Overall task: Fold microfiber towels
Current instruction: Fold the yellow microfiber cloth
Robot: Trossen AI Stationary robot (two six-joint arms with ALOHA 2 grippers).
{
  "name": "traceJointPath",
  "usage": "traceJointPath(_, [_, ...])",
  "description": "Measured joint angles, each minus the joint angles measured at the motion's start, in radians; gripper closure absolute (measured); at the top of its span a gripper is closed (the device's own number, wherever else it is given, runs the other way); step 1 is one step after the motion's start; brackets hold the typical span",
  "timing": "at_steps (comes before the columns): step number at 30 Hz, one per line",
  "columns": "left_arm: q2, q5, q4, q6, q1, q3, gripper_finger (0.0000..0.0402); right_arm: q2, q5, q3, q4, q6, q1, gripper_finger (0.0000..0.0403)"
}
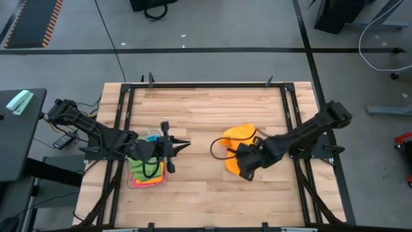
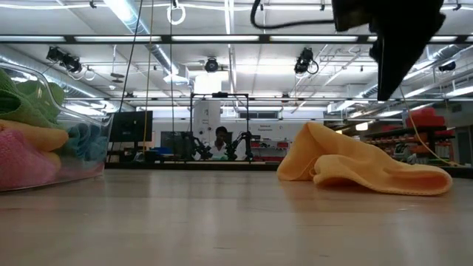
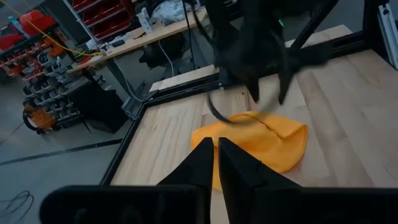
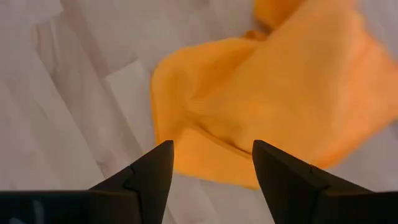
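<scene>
The right claw [image 4: 208, 165] hangs released over the crumpled orange towel [image 1: 237, 143] just right of the table's centre; next, grasp a corner to spread it. The left claw [image 3: 216, 163] waits clenched, empty.

1. A wooden desk [image 1: 206, 200] with a dark frame fills the middle, seen from straight above.
2. An orange towel [image 1: 237, 135] lies rumpled on the desk, right of centre.
3. The right arm reaches in from the right edge; the right hand [image 1: 245, 173] sits over the near edge of the orange towel. Its fingers cannot be made out from here.
4. The left arm comes in from the left; the left hand [image 1: 183, 144] points toward the desk's centre, fingers together, holding nothing.
5. Under the left arm's wrist stands a clear tray [image 1: 147, 183] holding green, pink and orange towels [image 1: 143, 171], with a bit of blue showing.
</scene>
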Motion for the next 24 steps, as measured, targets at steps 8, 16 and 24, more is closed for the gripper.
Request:
traceJointPath(8, [0.0, 0.0, 0.0, -0.054, 0.0, 0.0, 0.0373, 0.175, -0.002, -0.002, 0.063, 0.053, 0.003, 0.0176])
traceJointPath(16, [0.0, 0.0, 0.001, -0.059, 0.0, 0.0, 0.0361, 0.243, 0.0, 0.0, 0.09, 0.06, 0.019, 0.0184])
traceJointPath(24, [0.0, 0.0, 0.001, -0.084, 0.0, 0.0, 0.0369, 0.246, 0.077, -0.003, 0.127, 0.042, 0.051, 0.0197])
